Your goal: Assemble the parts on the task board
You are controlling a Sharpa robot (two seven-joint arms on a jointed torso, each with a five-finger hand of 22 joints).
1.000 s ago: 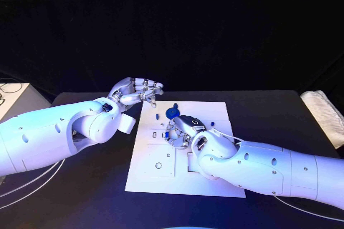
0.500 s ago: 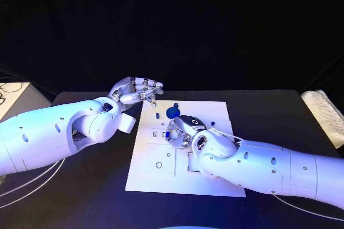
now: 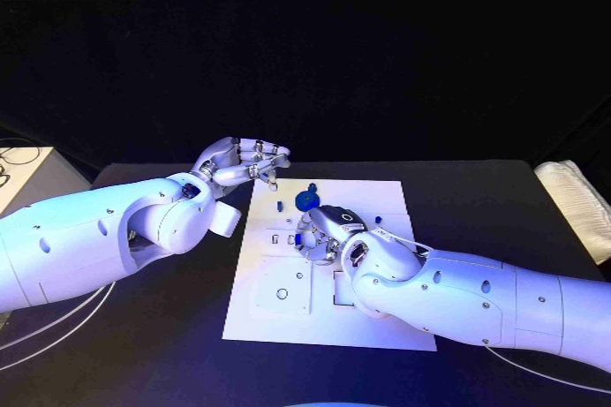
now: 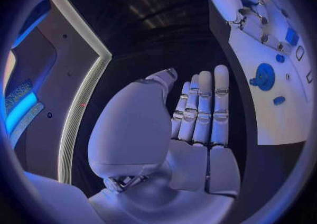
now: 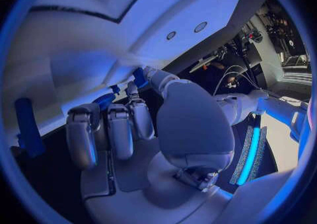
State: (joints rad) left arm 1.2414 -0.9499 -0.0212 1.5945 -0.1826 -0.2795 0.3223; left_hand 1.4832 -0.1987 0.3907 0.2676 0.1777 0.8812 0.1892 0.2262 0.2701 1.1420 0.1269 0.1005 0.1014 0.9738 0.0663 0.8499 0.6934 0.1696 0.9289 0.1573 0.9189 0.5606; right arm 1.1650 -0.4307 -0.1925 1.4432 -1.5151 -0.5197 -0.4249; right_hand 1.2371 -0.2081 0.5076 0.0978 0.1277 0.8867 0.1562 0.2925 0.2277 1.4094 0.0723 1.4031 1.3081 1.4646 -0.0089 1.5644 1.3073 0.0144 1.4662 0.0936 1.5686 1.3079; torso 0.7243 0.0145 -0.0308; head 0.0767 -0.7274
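While bent low over the middle of the task board (image 3: 280, 323), could easily knock the small blue part (image 3: 296, 239) at its fingertips askew: right robot hand (image 3: 328, 235), fingers curled, grip impossible to confirm. Left robot hand (image 3: 242, 167) empty, fingers loosely extended, hovering by the board's far corner. Round blue part (image 3: 305, 198) disc-shaped, resting on the board just beyond the right robot hand.

Both arms are bulky, smooth white shells with small dark round holes along them. Each ends in a silver, metal-segmented robot hand: the left robot hand (image 3: 242, 166), the right robot hand (image 3: 328, 233). Thin pale cables, apparently, trail beside each arm.
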